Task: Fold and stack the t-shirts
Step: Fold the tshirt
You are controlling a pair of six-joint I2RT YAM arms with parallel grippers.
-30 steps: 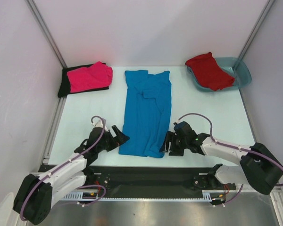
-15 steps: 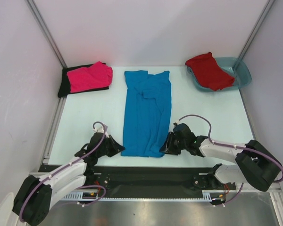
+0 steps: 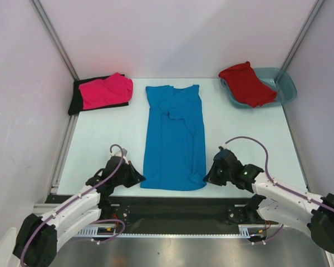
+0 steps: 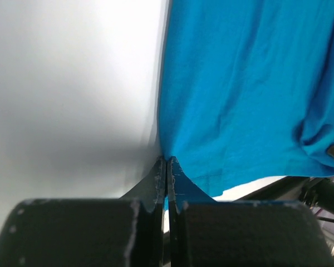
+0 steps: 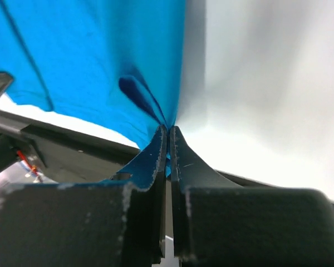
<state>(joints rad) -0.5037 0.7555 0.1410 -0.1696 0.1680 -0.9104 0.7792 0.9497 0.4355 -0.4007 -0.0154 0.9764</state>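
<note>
**Fig.** Blue shirt (image 3: 174, 139) lies flat at the centre of the table (image 3: 239, 133). It is well apart from the pink shirt (image 3: 106, 90) lying on the black shirt (image 3: 77, 101) (far L corner) and from the red shirt (image 3: 246, 83) draped over the tub (image 3: 288, 86) (far R corner).

**Grip:** left gripper (image 3: 138, 179) has its jaws closed tight, pinching the near-L hem corner. Right gripper (image 3: 207, 179) does likewise at the near-R corner. Wrist views show cloth drawn into a small pucker at each set of tips.

**Orientation:** sleeves are tucked in, so the shirt reads as a long strip. Its long axis runs near-to-far, w/ the collar at the far end and the hem toward the arm bases.

**Risks (judged):**
- Each pinch takes v. little cloth, so a corner may slip out on lifting.
- A pinch may hold the top layer only, leaving the lower layer behind.
- Uneven travel of the 2 arms would skew the fold.
- Drag on the table could undo the tucked sleeves, esp. the rumpled patch below the collar.
</note>
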